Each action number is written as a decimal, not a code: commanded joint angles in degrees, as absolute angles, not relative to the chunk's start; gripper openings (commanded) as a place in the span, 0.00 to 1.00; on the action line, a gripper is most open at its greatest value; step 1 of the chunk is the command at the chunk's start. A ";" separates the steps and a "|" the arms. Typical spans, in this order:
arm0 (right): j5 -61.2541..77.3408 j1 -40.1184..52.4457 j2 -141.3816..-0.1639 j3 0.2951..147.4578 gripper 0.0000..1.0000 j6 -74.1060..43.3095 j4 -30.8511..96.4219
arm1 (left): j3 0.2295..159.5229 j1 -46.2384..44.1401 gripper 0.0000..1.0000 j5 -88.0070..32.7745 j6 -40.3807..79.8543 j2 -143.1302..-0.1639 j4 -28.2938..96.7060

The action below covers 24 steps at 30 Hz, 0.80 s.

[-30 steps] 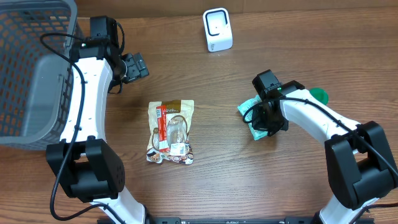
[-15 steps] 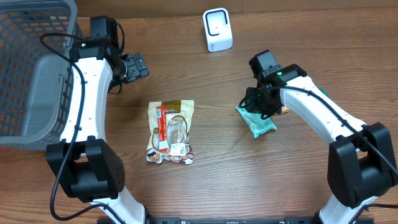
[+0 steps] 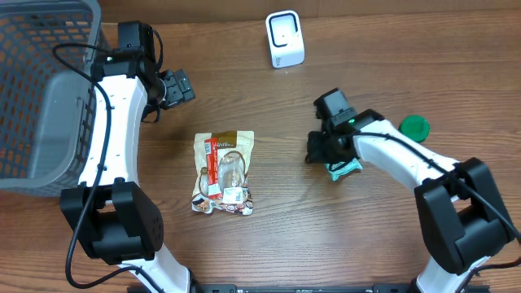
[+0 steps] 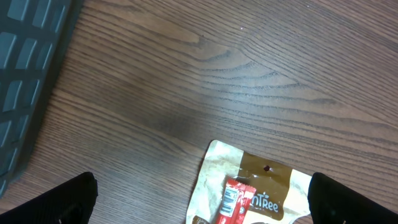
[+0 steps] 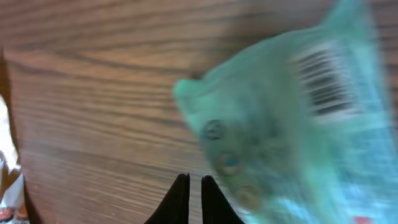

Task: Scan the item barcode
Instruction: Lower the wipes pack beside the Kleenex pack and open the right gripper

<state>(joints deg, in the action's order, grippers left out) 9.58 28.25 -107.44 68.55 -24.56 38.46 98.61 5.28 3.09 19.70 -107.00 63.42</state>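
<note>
Overhead straight down on the whole table [image 3: 326,244]; wrist views low over it; snack pouch [image 3: 224,171] in overhead and left.

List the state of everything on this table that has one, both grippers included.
left gripper: open, empty.
right gripper: shut, holding nothing.
teal packet: on the table beside the right fingertips, not gripped, barcode side showing.
snack pouch: lying flat, untouched.
scanner: upright, nothing before it.
basket: standing at the left edge.
green cap: lying flat.
</note>
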 commanded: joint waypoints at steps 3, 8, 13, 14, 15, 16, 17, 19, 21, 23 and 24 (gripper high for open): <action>2.83 29.89 -107.42 67.99 0.08 -23.53 37.36 | 98.72 5.23 1.00 3.55 19.29 -107.50 63.37; 0.01 29.89 -107.44 67.83 0.08 -23.53 37.98 | 98.72 5.23 1.00 3.55 19.29 -107.50 63.35; -2.70 29.87 -107.44 67.81 0.08 -23.53 39.51 | 98.72 5.23 1.00 3.55 19.29 -107.50 63.37; -4.47 29.87 -107.44 67.81 0.08 -23.53 39.99 | 98.72 5.23 1.00 3.55 19.29 -107.50 63.37; -6.66 29.85 -107.44 67.81 0.08 -23.55 40.66 | 98.72 5.23 1.00 3.55 19.29 -107.50 63.37; -8.19 29.82 -107.44 67.81 0.08 -23.53 41.21 | 98.72 5.23 1.00 3.55 19.29 -107.50 63.35; -9.43 29.82 -107.44 67.81 0.08 -23.53 41.74 | 98.72 5.23 1.00 3.55 19.29 -107.50 63.37; -11.27 29.82 -107.44 67.81 0.08 -23.53 42.68 | 98.74 5.23 1.00 3.55 19.29 -107.50 63.37; -12.49 29.76 -107.44 67.81 0.09 -23.53 43.22 | 98.74 5.23 1.00 3.55 19.29 -107.50 63.37; -13.96 29.39 -107.44 67.81 0.08 -23.53 43.70 | 98.72 5.23 1.00 3.55 19.29 -107.50 63.37; -14.17 29.10 -107.44 67.81 0.08 -23.53 43.81 | 98.74 5.23 1.00 3.55 19.29 -107.50 63.37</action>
<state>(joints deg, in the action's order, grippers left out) -9.56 30.00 -107.44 68.23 -23.73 43.55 98.61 5.28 3.09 19.73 -107.00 63.44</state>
